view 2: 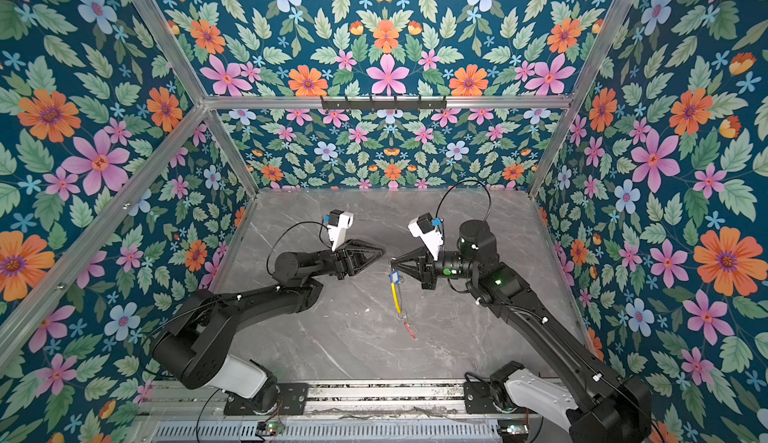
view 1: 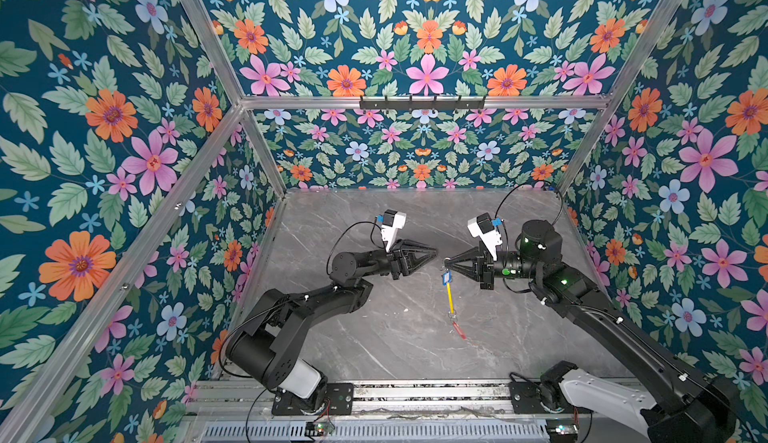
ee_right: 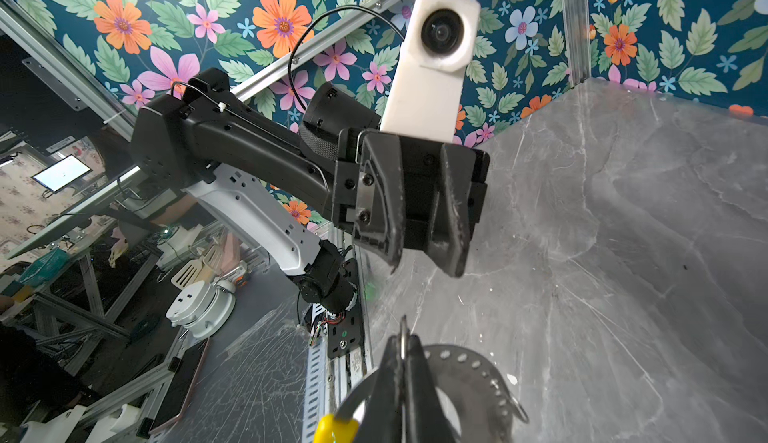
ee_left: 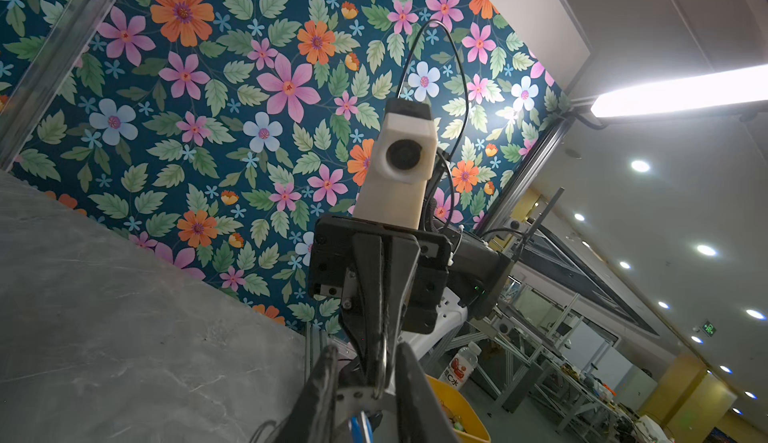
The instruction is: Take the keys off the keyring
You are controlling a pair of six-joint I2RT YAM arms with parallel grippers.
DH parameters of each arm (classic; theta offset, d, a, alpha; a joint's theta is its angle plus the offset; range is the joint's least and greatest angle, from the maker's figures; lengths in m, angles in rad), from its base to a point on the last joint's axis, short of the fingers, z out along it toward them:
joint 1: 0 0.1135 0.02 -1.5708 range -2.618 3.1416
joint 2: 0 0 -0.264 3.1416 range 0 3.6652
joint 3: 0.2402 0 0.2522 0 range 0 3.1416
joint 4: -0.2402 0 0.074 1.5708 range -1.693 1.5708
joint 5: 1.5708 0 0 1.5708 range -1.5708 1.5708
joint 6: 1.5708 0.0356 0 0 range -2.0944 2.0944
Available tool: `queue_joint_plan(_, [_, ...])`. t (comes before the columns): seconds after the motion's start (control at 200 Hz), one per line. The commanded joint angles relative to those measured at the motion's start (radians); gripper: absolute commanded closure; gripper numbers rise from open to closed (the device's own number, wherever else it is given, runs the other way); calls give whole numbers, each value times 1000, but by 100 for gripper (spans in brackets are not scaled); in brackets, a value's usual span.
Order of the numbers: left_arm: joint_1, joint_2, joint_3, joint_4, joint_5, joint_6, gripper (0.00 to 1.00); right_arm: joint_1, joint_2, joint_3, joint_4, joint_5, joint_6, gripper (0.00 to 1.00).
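Nothing is off yet, as far as I can see. The right gripper (view 1: 446, 260) is clamped tight on the top of the keyring (view 1: 449, 298), which hangs over the middle of the table (view 1: 374, 337). The blue-tag key (view 1: 446, 277) sits high on it, the red-tag key (view 1: 458, 331) low. Just to its left, the left gripper (view 1: 434, 250) is part-open and empty. Both keys remain to come off.

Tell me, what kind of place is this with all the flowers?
Probably a robot lab test booth: a left arm and right arm are bolted to a rail, flowered walls on a metal frame box in a table, and workbenches show beyond in a wrist view.
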Motion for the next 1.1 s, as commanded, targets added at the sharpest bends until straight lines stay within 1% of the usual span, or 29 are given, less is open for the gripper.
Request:
queue_joint_plan(0.0, [1,1,-7,63,31,-3,68,1,9,11,41,-19,-4,100])
queue_joint_plan(0.04, [2,0,-10,64,31,-6,67,1,15,13,43,-25,-4,100])
queue_joint_plan(0.15, [-4,-7,-9,64,37,-8,71,1,23,14,52,-27,1,100])
queue_joint_plan(0.29, [-16,-12,1,60,45,-9,68,1,23,16,50,-27,-1,100])
queue_joint_plan(0.49, [-21,2,-6,60,47,-15,68,1,25,13,44,-36,-3,100])
queue_joint_plan(0.535, [-23,0,-6,59,47,-15,70,0,27,13,43,-33,-3,100])
queue_joint_plan(0.61, [-27,-4,-4,60,50,-15,76,1,30,13,40,-22,-4,100])
queue_joint_plan(0.685, [-30,-9,-7,59,50,-15,79,0,33,15,41,-1,-4,100])
queue_joint_plan(0.8, [-32,-12,-9,48,50,-16,78,1,36,20,41,8,-3,100])
queue_joint_plan(0.94, [-34,-16,-9,30,46,-14,75,1,42,26,40,11,-3,100])
queue_joint_plan(1.095, [-36,-41,-5,-68,38,37,75,1,40,29,40,17,-6,100])
